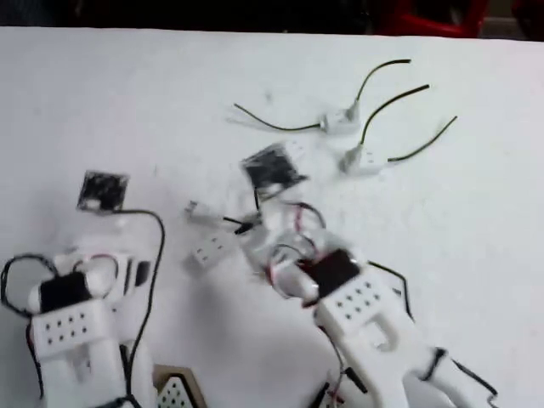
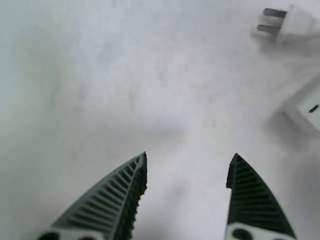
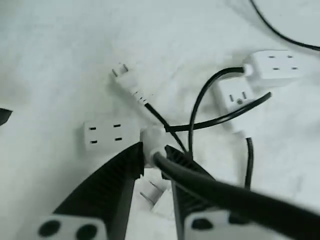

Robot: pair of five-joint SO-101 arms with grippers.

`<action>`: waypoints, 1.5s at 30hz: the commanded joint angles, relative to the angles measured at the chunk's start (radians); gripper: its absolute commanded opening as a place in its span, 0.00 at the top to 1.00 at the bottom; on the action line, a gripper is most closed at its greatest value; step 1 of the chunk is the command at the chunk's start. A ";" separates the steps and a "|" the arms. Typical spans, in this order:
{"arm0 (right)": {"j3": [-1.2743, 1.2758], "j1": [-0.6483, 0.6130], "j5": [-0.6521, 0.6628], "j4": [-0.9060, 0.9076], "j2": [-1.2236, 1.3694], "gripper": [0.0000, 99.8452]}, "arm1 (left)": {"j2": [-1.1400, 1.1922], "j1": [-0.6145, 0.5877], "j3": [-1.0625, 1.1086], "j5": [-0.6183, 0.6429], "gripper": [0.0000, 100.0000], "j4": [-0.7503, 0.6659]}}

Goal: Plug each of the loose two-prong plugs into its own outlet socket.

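Observation:
My right gripper (image 3: 153, 149) is shut on a white two-prong plug (image 3: 152, 137) whose black cord (image 3: 200, 100) loops away. It is held just beside a small white outlet socket (image 3: 107, 135). A second loose plug (image 3: 127, 85) lies past that socket, prongs pointing away. Two more white sockets (image 3: 275, 65) (image 3: 235, 97) lie farther off on cords. In the high view the loose plug (image 1: 200, 211) and the near socket (image 1: 212, 248) sit mid-table, by the right arm's tip. My left gripper (image 2: 189, 156) hangs open over bare table, well short of the loose plug (image 2: 292, 22) and a socket corner (image 2: 306, 106).
Two black square camera boards sit on my wrists. The far sockets (image 1: 340, 124) (image 1: 361, 160) trail thin dark cords toward the back right. Red and black arm wires (image 1: 289, 255) loop over the right wrist.

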 commanded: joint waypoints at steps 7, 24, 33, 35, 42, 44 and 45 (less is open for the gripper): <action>-0.186 -0.163 0.015 0.001 0.254 0.98 | -0.338 -0.143 0.199 0.020 0.74 -0.044; -0.241 -0.206 -0.035 -0.133 0.483 0.98 | -0.360 -0.142 0.212 0.021 0.74 -0.037; -0.236 -0.214 -0.048 -0.148 0.507 0.98 | -0.360 -0.142 0.212 0.021 0.74 -0.037; -0.236 -0.211 -0.048 -0.148 0.538 0.98 | -0.360 -0.142 0.212 0.021 0.74 -0.037; -0.235 -0.208 -0.046 -0.143 0.579 0.98 | -0.360 -0.142 0.212 0.021 0.74 -0.034; -0.235 -0.205 -0.046 -0.142 0.579 0.98 | -0.360 -0.142 0.212 0.021 0.74 -0.034; -0.235 -0.197 -0.046 -0.142 0.581 0.98 | -0.360 -0.142 0.212 0.021 0.74 -0.034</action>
